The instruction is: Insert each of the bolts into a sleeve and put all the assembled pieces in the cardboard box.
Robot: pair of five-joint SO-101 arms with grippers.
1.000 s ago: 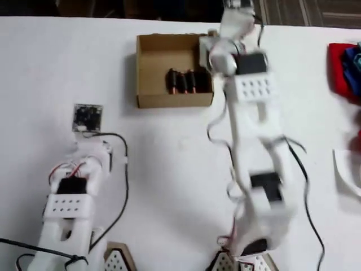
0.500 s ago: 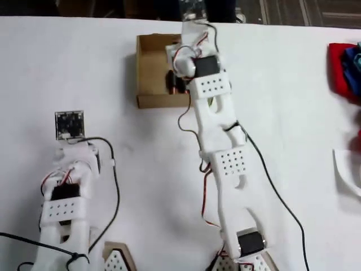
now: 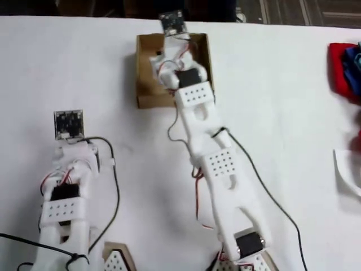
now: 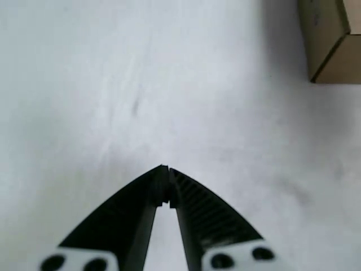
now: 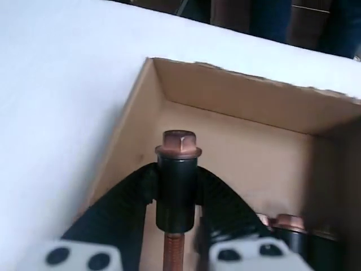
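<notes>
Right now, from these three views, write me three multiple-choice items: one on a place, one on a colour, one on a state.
1. Where is the right gripper?
A. Over the cardboard box
B. Folded low at its own base
C. Resting on a shelf

2. What colour is the head of the bolt?
A. Silver
B. Copper
C. Green

3. What state is the left gripper in?
A. Open
B. Shut on a bolt
C. Shut, holding nothing

Answers:
1 A: the box floor lies right beneath it in the right wrist view.
2 B: the head above the black sleeve is copper.
3 C: its jaws meet over the bare table.
</notes>
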